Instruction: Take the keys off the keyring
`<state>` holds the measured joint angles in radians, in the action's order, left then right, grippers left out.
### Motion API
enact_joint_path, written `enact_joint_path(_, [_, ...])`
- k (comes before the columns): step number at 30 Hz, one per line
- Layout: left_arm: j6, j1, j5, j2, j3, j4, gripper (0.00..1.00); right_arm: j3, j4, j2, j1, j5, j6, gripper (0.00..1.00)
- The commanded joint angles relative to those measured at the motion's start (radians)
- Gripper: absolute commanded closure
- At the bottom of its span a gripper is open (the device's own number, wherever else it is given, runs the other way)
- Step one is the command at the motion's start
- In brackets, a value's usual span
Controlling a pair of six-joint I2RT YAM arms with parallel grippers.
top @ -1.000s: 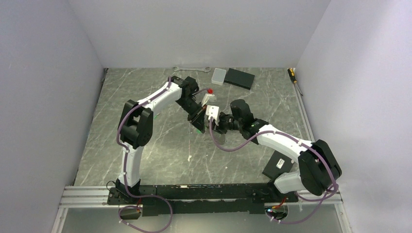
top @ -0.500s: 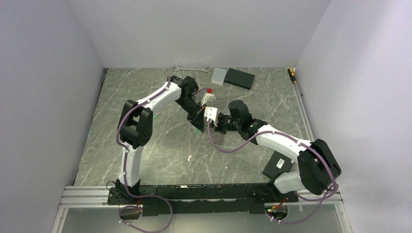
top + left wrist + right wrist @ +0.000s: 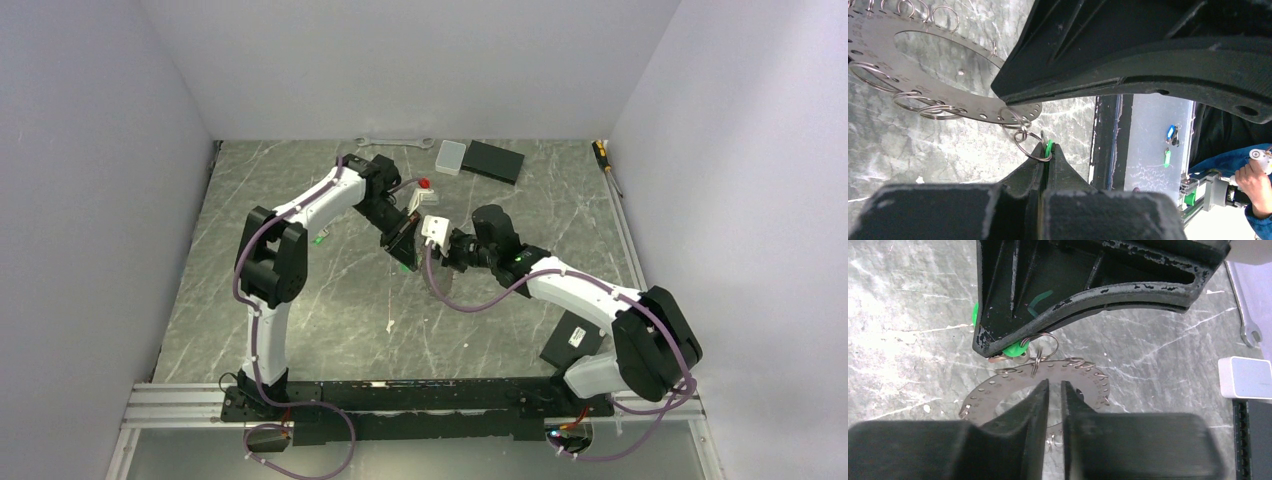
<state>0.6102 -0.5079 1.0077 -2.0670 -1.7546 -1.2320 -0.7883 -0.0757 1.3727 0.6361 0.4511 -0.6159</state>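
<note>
Silver wrench [image 3: 393, 142], white box [image 3: 451, 156] and black box [image 3: 494, 161] lie beyond the green key [image 3: 1015, 348].

The perforated disc [image 3: 963, 95] and its rings [image 3: 1017, 144] are bare shiny metal; the key head [image 3: 1015, 349] is glossy green plastic.

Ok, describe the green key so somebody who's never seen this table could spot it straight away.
Over the middle of the grey marble table is a flat metal disc with holes round its rim. At the disc's edge the left gripper is shut on a tiny key. Its bright green head is the only green there; the disc and its wire rings are plain silver.
</note>
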Motion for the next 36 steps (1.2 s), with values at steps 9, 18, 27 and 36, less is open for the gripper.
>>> enact_joint_path(9, [0.033, -0.006, 0.071, 0.06, 0.003, -0.016, 1.0, -0.097, 0.036, 0.003, 0.0, 0.08, -0.009, 0.67])
enact_joint_path(18, [0.039, -0.012, 0.067, 0.066, 0.002, -0.017, 1.0, -0.123, 0.076, 0.038, 0.014, 0.104, -0.049, 0.68])
enact_joint_path(27, [0.052, -0.012, 0.075, 0.068, 0.009, -0.021, 1.0, -0.105, 0.121, 0.034, 0.014, 0.141, -0.078, 0.65])
enact_joint_path(36, [0.059, -0.011, 0.085, 0.065, -0.013, -0.038, 1.0, -0.116, 0.126, 0.042, 0.014, 0.138, -0.082, 0.7])
